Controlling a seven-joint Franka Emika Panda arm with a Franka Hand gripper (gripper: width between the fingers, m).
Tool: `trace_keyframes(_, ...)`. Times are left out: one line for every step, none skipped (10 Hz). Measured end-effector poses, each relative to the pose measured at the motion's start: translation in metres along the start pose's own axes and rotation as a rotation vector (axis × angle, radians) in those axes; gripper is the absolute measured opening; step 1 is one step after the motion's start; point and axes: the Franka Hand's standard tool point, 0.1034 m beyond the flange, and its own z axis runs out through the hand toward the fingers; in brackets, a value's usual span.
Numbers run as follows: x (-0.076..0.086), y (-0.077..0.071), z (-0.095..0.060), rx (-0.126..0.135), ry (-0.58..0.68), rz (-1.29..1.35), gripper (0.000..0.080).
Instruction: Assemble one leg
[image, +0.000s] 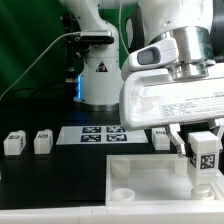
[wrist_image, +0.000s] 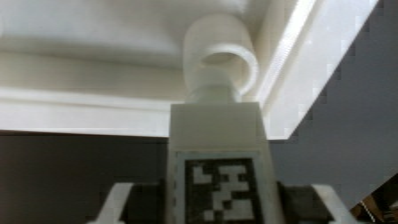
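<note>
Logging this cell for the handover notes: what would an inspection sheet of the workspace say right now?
Surface: black table, with the marker board lying flat on it.
Job's things: one leg is held above the white tray, and the wrist view shows it aimed at a round socket. Contact cannot be told. Three spare legs lie beside the marker board.
Clutter: nothing seen.
Grippers: pincer shut on the leg.
Cables: one thin cable runs toward the robot base.
Surroundings: green backdrop, dark elsewhere.
</note>
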Motion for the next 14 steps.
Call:
trace_keyframes(-0.001,0.0,0.0,0.0,0.001,-0.001,0.0291)
trace_keyframes(-0.003,0.0,0.0,0.0,-0.002,-0.001,0.0291)
trace_keyframes(-0.008,0.0,0.001,0.0,-0.008,-0.001,0.0291)
trace_keyframes(-0.01,0.0,0.002,0.0,-0.01,-0.002,0.0291)
trace_keyframes(-0.012,-0.001,0.003,0.0,-0.013,-0.002,0.0291)
trace_keyframes(-0.013,-0.001,0.004,0.001,-0.015,-0.003,0.0291)
trace_keyframes(-0.014,-0.001,0.006,0.001,-0.017,-0.002,0.0291)
trace_keyframes(-0.013,-0.001,0.009,0.001,-0.012,-0.002,0.0291)
trace_keyframes(-0.01,0.0,0.011,-0.001,0.002,-0.001,0.0291)
trace_keyframes(-0.01,0.0,0.011,-0.001,0.009,-0.003,0.0291)
trace_keyframes(-0.01,0.0,0.011,-0.001,0.01,-0.005,0.0291)
trace_keyframes(-0.009,0.001,0.011,-0.001,0.009,-0.009,0.0291)
trace_keyframes(-0.009,0.001,0.01,-0.001,0.007,-0.009,0.0291)
trace_keyframes(-0.009,0.001,0.01,-0.001,0.008,-0.01,0.0291)
